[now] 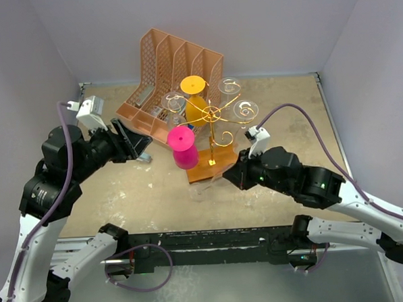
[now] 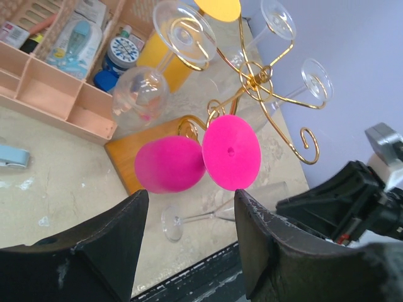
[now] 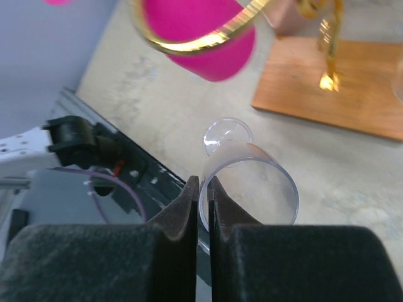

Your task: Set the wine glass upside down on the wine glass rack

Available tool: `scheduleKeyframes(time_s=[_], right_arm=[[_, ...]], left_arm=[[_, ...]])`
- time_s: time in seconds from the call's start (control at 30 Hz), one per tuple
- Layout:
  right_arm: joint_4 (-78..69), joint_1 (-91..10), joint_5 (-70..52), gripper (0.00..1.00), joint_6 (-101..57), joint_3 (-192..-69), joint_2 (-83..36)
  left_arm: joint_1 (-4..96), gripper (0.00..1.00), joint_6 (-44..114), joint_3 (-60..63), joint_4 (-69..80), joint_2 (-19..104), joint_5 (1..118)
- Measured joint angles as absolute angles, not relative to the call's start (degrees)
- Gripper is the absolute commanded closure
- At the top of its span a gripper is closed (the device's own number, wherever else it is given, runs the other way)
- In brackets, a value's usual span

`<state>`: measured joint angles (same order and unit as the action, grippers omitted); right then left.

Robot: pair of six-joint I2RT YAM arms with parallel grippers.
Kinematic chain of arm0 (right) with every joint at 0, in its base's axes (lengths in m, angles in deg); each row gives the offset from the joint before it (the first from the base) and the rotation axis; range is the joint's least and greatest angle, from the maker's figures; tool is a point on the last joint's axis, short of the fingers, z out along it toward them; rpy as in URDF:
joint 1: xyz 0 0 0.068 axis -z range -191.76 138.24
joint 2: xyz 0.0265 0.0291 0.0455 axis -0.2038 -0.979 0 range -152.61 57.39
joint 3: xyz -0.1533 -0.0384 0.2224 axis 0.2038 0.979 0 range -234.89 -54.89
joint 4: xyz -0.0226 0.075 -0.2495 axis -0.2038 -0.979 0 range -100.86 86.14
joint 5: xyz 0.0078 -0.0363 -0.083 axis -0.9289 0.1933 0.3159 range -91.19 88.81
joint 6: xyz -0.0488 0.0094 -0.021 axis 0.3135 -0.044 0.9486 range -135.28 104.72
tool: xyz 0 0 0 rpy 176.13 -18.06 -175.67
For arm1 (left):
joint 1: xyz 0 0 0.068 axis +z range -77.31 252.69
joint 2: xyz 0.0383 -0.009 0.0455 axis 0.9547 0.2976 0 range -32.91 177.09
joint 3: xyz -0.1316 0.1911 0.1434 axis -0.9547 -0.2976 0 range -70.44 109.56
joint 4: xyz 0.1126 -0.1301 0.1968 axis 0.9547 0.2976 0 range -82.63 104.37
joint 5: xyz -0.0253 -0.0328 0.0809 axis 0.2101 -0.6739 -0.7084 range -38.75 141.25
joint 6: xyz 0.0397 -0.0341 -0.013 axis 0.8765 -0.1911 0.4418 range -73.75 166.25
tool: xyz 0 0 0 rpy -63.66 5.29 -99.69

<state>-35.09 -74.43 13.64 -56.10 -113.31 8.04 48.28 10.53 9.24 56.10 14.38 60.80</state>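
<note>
A clear wine glass (image 1: 205, 185) is held on its side above the table just in front of the rack's wooden base (image 1: 211, 165). My right gripper (image 1: 228, 174) is shut on the rim of its bowl (image 3: 252, 184), one finger inside and one outside; the foot (image 3: 228, 133) points away. The gold wire rack (image 1: 212, 113) holds a pink glass (image 1: 182, 146), a yellow glass (image 1: 194, 97) and clear glasses upside down. My left gripper (image 1: 137, 147) is open and empty, left of the rack, aimed at the pink glass (image 2: 189, 160) and the held glass (image 2: 195, 218).
A peach slotted file organizer (image 1: 163, 65) with small items stands behind and left of the rack. A small grey object (image 2: 12, 155) lies on the table by the left gripper. The black front rail (image 1: 206, 242) runs along the table's front edge. Grey walls enclose the table.
</note>
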Motion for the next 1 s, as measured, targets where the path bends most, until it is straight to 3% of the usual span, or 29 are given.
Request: scheduleKeyframes(time_s=[0.57,1.0], right_arm=[[-0.8,-74.4,2.2,1.0,-53.4,-112.2,12.7],[23.1,-74.4,7.0,1.0,-58.8,-110.6,11.6]], left_arm=[[48.3,0.45,9.2,16.6,54.7,3.9,40.1],[48.3,0.44,5.2,23.0,49.9,3.6,41.6]])
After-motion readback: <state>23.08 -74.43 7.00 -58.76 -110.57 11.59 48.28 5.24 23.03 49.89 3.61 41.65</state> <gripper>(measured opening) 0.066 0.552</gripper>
